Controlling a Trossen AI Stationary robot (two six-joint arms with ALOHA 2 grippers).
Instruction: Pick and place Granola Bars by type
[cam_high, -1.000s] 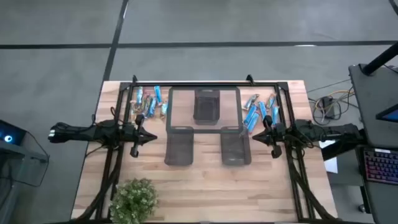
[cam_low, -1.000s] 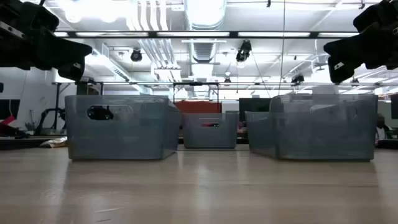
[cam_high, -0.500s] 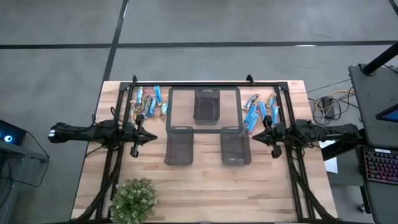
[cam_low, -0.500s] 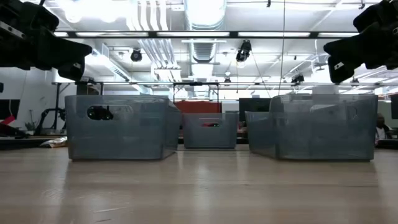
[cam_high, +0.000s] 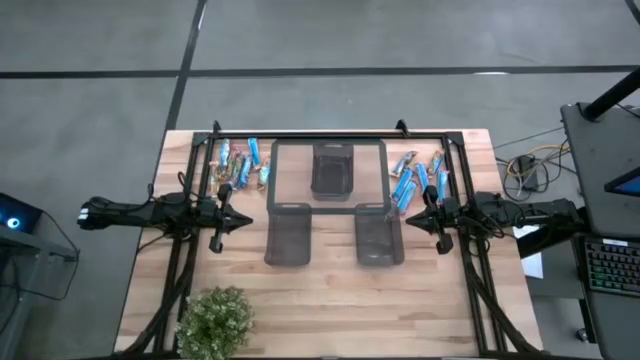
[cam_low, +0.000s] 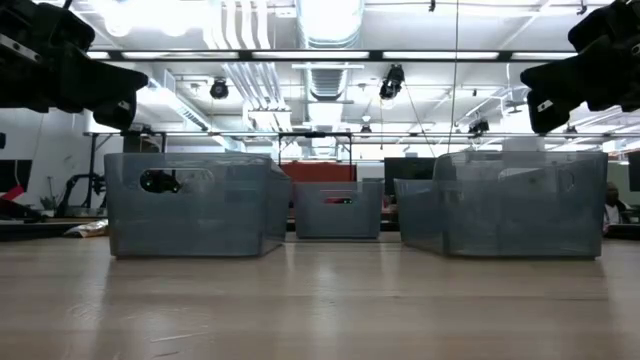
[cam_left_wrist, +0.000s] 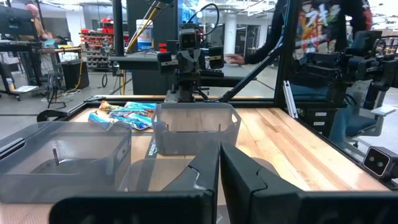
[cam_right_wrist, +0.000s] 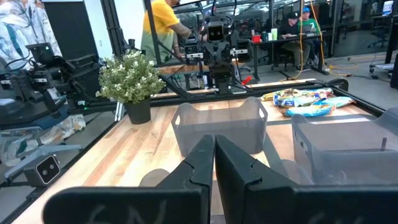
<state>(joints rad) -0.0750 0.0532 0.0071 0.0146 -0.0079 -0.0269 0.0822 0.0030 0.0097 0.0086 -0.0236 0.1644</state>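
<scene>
Sorting not begun: slim foil-wrapped granola bars (cam_high: 238, 165) lie heaped at both far worktop corners; three dark translucent plastic bins (cam_high: 288, 233) look empty; left gripper (cam_high: 243, 221) and right gripper (cam_high: 411, 217) clenched, holding nothing.

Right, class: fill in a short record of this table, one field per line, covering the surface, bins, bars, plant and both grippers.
surface: pale wooden table
bins: three dark translucent plastic rectangular bins, one far, two near, apparently empty
bars: small foil-wrapped granola bars, mostly blue, in a left pile and a right pile
plant: small green potted plant at the near left edge
left gripper: shut, holding nothing
right gripper: shut, holding nothing
</scene>
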